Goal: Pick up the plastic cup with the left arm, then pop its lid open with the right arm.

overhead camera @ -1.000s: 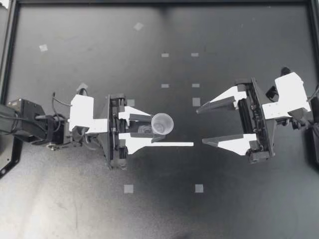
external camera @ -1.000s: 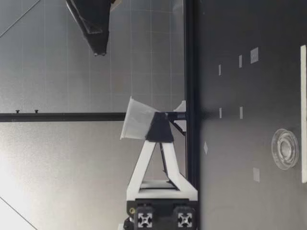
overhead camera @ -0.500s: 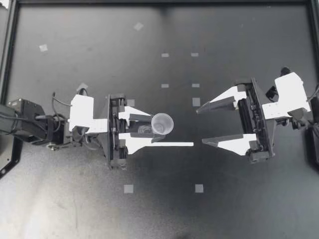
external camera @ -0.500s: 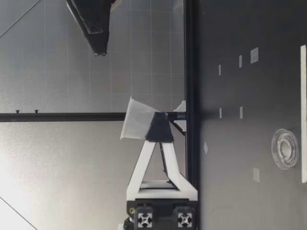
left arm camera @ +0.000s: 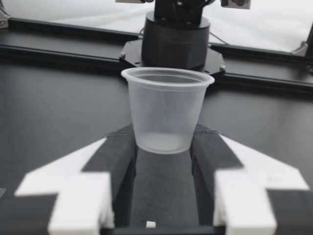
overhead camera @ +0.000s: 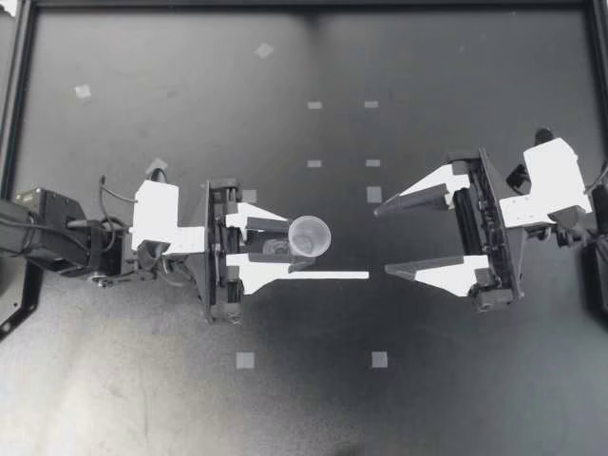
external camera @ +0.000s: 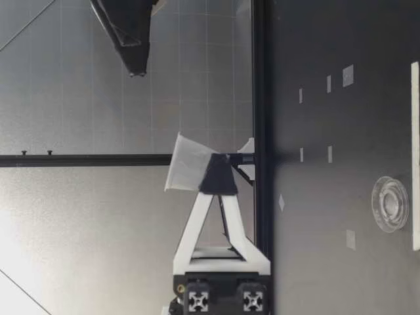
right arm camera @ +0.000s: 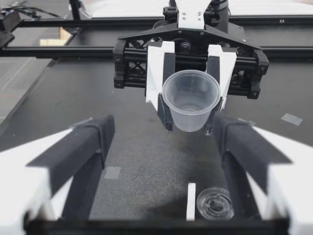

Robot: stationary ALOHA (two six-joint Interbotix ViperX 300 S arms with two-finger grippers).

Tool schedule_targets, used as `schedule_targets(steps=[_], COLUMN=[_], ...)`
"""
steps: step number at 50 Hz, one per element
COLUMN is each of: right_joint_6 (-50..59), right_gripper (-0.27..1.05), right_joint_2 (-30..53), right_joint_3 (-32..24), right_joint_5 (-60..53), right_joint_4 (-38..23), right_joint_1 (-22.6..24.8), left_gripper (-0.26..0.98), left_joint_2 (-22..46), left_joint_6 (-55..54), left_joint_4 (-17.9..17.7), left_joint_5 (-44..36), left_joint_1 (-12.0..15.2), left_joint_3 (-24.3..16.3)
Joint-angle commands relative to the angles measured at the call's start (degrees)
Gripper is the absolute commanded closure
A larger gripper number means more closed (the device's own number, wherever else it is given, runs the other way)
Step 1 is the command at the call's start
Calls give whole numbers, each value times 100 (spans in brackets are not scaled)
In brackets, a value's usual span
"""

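cup (overhead camera: 309, 237): translucent, frosted white. left gripper (overhead camera: 296, 245), right gripper (overhead camera: 383, 242): white shells, black finger pads. lid (external camera: 390, 203): clear, ringed. strip (overhead camera: 342, 275): white. table (overhead camera: 190, 114): matte black, scattered pale grey tape squares (overhead camera: 245, 360). frame (overhead camera: 19, 95): black.

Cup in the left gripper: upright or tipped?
Upright. The clear plastic cup stands mouth up, base clamped in the left gripper; the top view looks straight into it.

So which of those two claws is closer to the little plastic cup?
Left. My left gripper is shut on the clear cup, one finger on each side. My right gripper stands open, facing the cup across a gap, not touching it.
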Motion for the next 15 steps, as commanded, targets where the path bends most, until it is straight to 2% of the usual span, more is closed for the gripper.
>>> schedule_targets(steps=[1,15], right_joint_6=[9,18], right_gripper=[-1,-1], right_joint_2=[-35,-26], right_joint_3=[-53,-53], right_joint_5=[-62,-62], right_joint_4=[18,18], right_joint_1=[-26,-26], left_gripper=[64,64], left_joint_2=[-176,-176], left_joint_6=[-9,-9], left_joint_4=[9,9], left_joint_5=[-35,-26], left_joint_1=[-9,-9], left_joint_3=[-70,-70])
